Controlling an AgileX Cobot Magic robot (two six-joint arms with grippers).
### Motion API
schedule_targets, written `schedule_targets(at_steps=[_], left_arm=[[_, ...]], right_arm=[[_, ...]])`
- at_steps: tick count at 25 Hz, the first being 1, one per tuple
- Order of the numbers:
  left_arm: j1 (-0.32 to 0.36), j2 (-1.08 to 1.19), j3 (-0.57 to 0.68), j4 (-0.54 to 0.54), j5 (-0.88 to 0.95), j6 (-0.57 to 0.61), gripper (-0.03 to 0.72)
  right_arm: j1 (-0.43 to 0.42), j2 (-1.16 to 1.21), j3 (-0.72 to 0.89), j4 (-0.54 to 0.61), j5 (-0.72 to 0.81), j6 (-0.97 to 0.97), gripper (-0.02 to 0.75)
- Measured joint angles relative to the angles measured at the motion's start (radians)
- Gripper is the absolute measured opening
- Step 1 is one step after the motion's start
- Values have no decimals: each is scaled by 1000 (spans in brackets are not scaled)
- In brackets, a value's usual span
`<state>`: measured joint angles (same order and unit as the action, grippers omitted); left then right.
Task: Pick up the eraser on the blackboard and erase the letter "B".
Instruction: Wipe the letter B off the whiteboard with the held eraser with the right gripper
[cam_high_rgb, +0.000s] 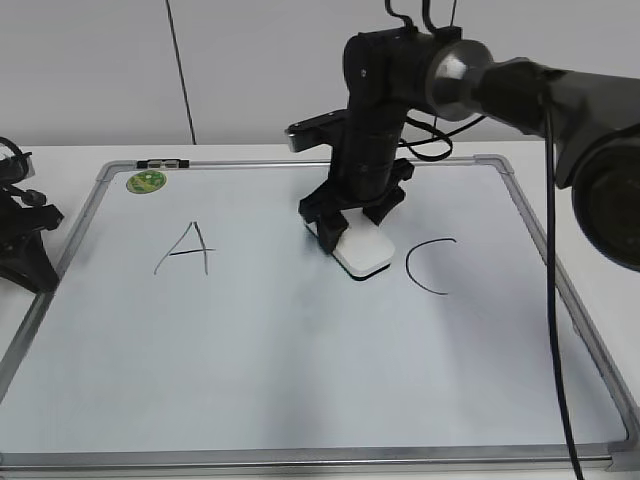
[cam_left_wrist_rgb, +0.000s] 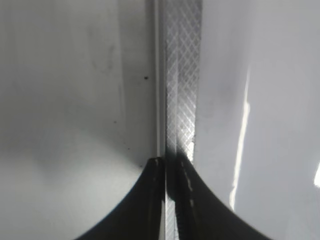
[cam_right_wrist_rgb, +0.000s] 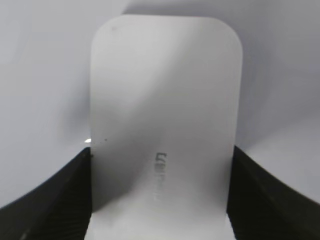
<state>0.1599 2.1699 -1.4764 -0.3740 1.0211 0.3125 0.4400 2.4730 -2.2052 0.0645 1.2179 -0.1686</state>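
The blackboard (cam_high_rgb: 250, 350) is a white dry-erase board with a grey frame, lying flat on the table. My right gripper (cam_high_rgb: 348, 232) is shut on the white eraser (cam_high_rgb: 364, 252) and presses it on the board between the black "A" (cam_high_rgb: 185, 250) and the black "C" (cam_high_rgb: 430, 266). In the right wrist view the eraser (cam_right_wrist_rgb: 165, 115) fills the space between both black jaws (cam_right_wrist_rgb: 160, 190), with grey lettering on its top. No letter "B" shows; its place is under the eraser and the gripper. My left gripper (cam_high_rgb: 25, 245) rests at the board's left edge, with its jaws (cam_left_wrist_rgb: 167, 167) together over the frame (cam_left_wrist_rgb: 180, 75).
A green round magnet (cam_high_rgb: 146, 181) sits at the board's far left corner. A black cable (cam_high_rgb: 555, 330) hangs from the right arm over the board's right side. A white wall stands behind the table.
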Motion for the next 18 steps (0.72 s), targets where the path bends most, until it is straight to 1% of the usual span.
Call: schedule_targets(at_steps=[3,4,8,10,15,16,18], left_arm=[[0,0,0,2,0,0,32],[0,0,0,2,0,0,32],[0,0,0,3,0,0,32],[0,0,0,3,0,0,32],[0,0,0,5,0,0,32],[0,0,0,5,0,0,32],[0,0,0,5,0,0,32]], right_arm=[[62,0,0,-5,0,-9,540],[70,0,0,-5,0,-9,540],[152,0,0,16,0,-27,540],[169,0,0,20,0,-35,540],[178,4,-20,21,8,-37,540],[180,9,-68,0,14,-39,540],[172,9,-84,-5,14,-39,540]])
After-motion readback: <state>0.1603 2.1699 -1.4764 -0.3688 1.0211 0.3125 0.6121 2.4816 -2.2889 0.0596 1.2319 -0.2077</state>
